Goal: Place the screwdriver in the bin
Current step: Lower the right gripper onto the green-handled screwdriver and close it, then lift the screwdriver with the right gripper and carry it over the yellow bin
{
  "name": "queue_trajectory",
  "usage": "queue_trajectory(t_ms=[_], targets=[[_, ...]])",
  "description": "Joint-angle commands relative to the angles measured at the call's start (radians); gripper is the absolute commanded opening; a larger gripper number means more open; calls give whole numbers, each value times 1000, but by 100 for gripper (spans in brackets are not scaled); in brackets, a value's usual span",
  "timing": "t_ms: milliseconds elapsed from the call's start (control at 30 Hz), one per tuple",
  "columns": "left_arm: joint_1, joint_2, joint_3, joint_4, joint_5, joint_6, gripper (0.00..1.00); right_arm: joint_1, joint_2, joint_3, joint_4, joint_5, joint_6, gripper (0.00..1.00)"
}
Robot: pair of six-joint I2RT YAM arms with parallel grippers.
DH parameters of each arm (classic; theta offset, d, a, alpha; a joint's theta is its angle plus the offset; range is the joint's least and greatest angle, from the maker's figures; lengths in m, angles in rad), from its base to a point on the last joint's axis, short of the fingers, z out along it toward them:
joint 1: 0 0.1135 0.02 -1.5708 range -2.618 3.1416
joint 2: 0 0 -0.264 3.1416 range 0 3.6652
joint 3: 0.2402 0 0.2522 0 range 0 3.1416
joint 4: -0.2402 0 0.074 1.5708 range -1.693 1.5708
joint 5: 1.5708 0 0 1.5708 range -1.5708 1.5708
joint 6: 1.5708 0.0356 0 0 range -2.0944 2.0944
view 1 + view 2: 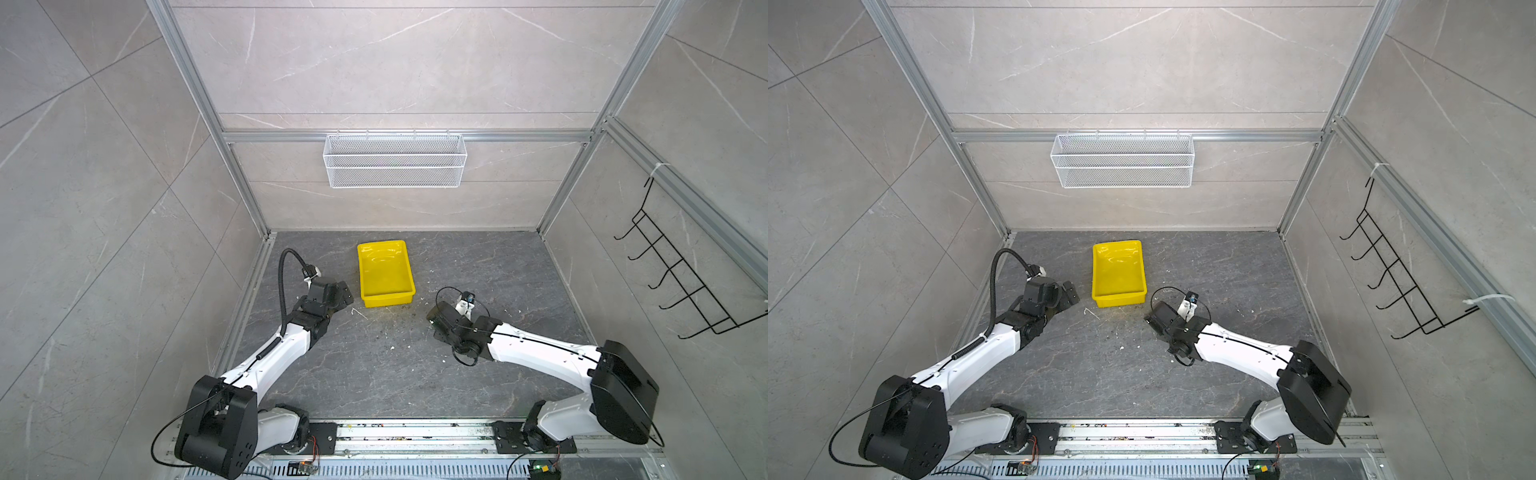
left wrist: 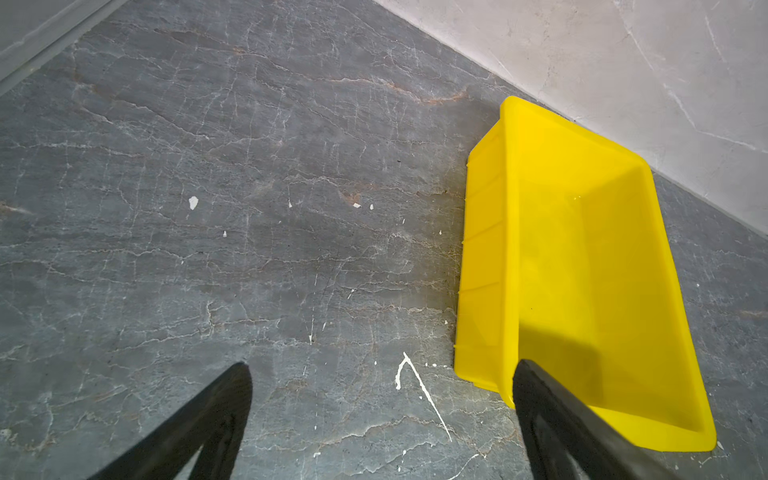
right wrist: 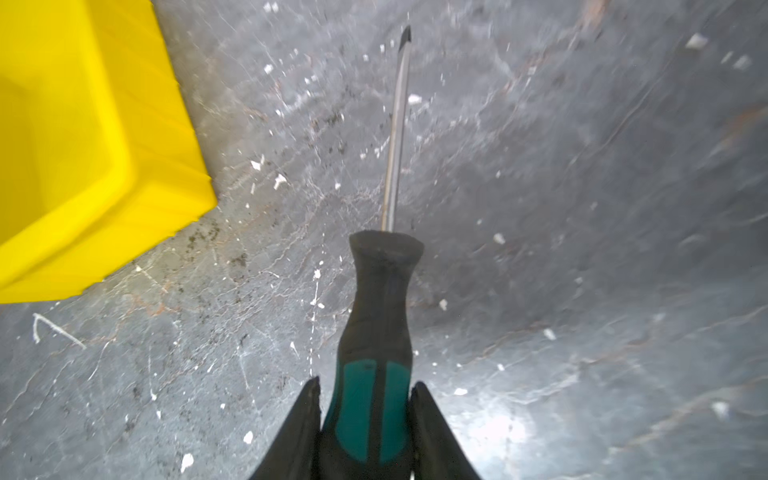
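Bimanual workcell seen from above and from both wrists, described from left to right. On the left, the left gripper [image 1: 343, 293] hangs well above the dark stone tabletop [image 1: 395, 374], just beside the near left corner of the bin [image 1: 388, 300]. In the left wrist view its two black fingers [image 2: 232, 399] stand wide apart with only bare table between them, and one finger overlaps the bin's near corner [image 2: 486, 270]; whether it touches cannot be told. In the middle, the bin, a shallow bright yellow tray, sits on the tabletop with its long axis running toward the rear wall; both top views show its glossy inside holding nothing [image 1: 1119, 300]. Above it, a white wire mesh basket [image 1: 395, 162] hangs from the rear rail. To the right of the bin's near right corner, the right gripper [image 1: 434, 318] is low over the table and turned toward the bin. In the right wrist view its jaws are clamped on the green part of the handle of the screwdriver [image 3: 380, 299], whose thin shaft points straight out from the right gripper [image 3: 366, 382] over the speckled table, outside the bin [image 3: 145, 166] and just beside its corner. In the top views the tool is hidden by the gripper. On the far right, a black wire hook rack [image 1: 681, 274] hangs on the side wall.
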Motion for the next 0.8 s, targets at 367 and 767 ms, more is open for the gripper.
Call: queue_trajectory(t_ms=[367,767], targets=[[0,-107,-124,116,-145,-159,100,0,108,286,-110,107,-328,25],[0,-98,-137,99,-211,-188,100,-11,659,983,27,46,-690,27]])
